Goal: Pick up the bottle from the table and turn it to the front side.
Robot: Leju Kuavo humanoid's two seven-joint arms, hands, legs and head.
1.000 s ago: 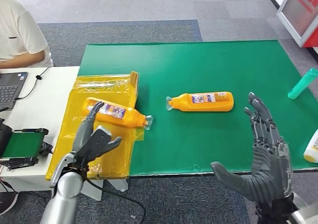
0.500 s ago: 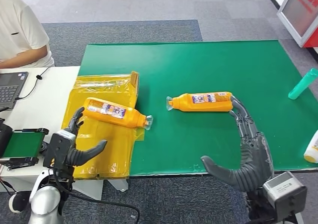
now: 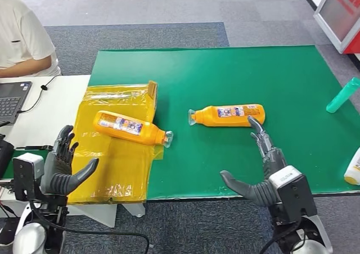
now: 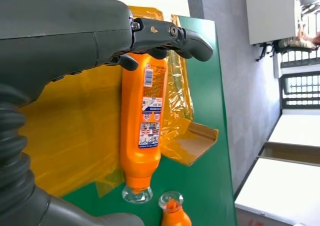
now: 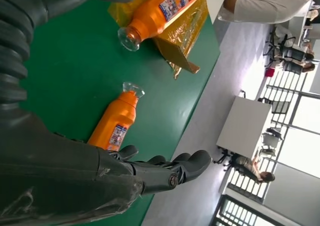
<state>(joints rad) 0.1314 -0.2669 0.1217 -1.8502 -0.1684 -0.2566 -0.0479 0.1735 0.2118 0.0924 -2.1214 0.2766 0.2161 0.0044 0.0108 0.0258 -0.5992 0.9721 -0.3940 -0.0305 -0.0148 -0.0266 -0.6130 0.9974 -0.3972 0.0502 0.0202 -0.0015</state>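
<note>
A green mat (image 3: 238, 74) covers the bench, with grey carpet floor beyond it and a white desk (image 3: 50, 105) adjoining on the robot's left. Nearest, the left hand (image 3: 63, 166) hovers over the desk's front edge beside a sheet of yellow plastic film (image 3: 115, 164), fingers spread and holding nothing. The right hand (image 3: 259, 164) reaches in low over the mat's near edge, open with thumb stretched sideways, its fingertips (image 3: 253, 120) just at the base end of the orange bottle (image 3: 229, 115); whether they touch it I cannot tell. That bottle lies on its side in the middle of the mat, clear cap pointing to the robot's left, label upward. A second orange bottle (image 3: 129, 127) lies on the yellow film, its clear cap toward the first. At the right edge are a teal bottle (image 3: 343, 95) and part of a white bottle (image 3: 353, 168). Farther back on the left, a person in a white shirt (image 3: 21, 37) sits at a laptop (image 3: 13, 99).
</note>
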